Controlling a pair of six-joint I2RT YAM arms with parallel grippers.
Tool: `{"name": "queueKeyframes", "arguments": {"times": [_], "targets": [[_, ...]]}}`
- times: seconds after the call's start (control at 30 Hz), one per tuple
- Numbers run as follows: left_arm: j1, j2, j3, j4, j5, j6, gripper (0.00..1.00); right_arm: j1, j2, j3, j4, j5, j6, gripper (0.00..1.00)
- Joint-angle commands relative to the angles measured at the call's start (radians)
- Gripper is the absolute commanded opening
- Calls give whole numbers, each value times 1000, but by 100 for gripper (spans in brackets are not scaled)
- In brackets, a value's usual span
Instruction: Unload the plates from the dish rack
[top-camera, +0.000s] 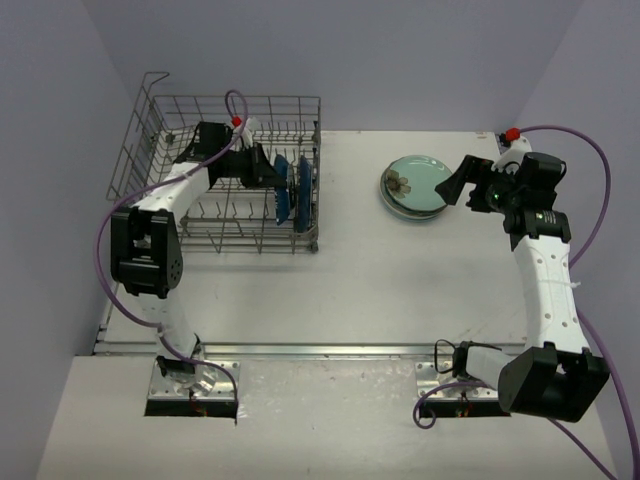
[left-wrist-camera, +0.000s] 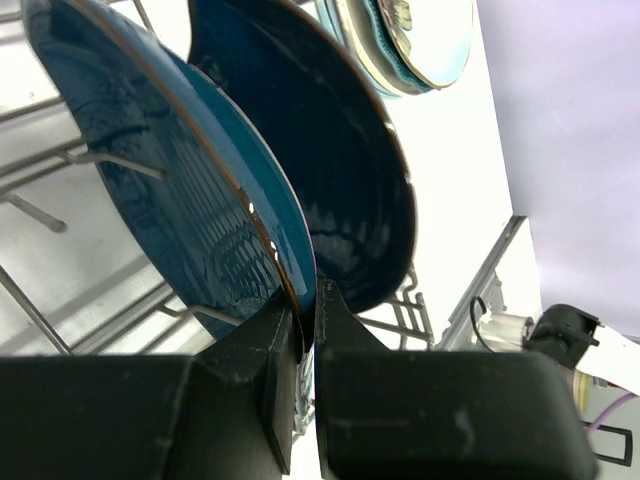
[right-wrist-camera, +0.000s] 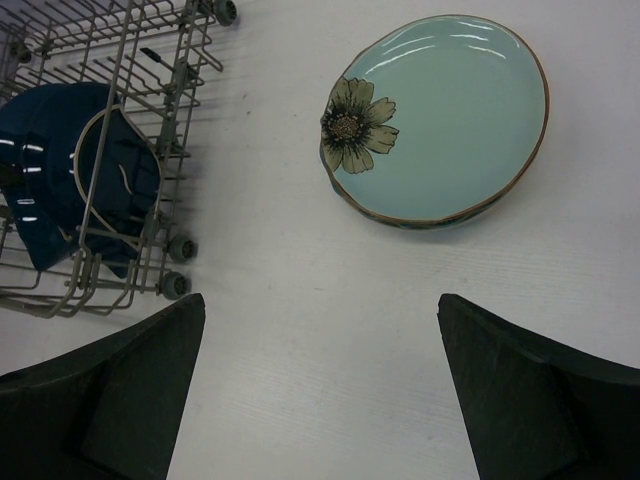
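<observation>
The grey wire dish rack stands at the left of the table. Two plates stand upright in its right end: a blue plate and a dark blue plate. My left gripper reaches into the rack. In the left wrist view it is shut on the rim of the blue plate, with the dark blue plate just behind. A pale blue plate with a flower motif tops a small stack on the table and also shows in the right wrist view. My right gripper is open and empty just right of that stack.
The rack's right wall and small wheels face the bare table between rack and stack. The right arm's base and a metal rail lie along the near edge. Purple cables loop beside both arms.
</observation>
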Motion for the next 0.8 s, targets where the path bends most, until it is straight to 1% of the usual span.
{"name": "queueKeyframes", "arguments": {"times": [0.0,0.23,0.33,0.47,0.53,0.67,0.77], "targets": [[3,-137,115,33,-3,57,0,5,-10,-7,32,-16,7,99],[2,-200,209,-70,-135,147,0,5,-13,-2,35,-23,13,99],[2,-227,275,-133,-220,229,0,5,-14,1,37,-27,22,99],[-1,-249,341,-215,-300,351,0,5,-11,8,38,-38,35,99],[-3,-265,357,-240,-323,383,0,5,-10,12,38,-41,40,99],[-69,-334,360,-281,-454,581,0,6,-5,30,39,-68,62,99],[-188,-421,238,-269,-643,831,0,6,6,49,36,-95,77,99]]}}
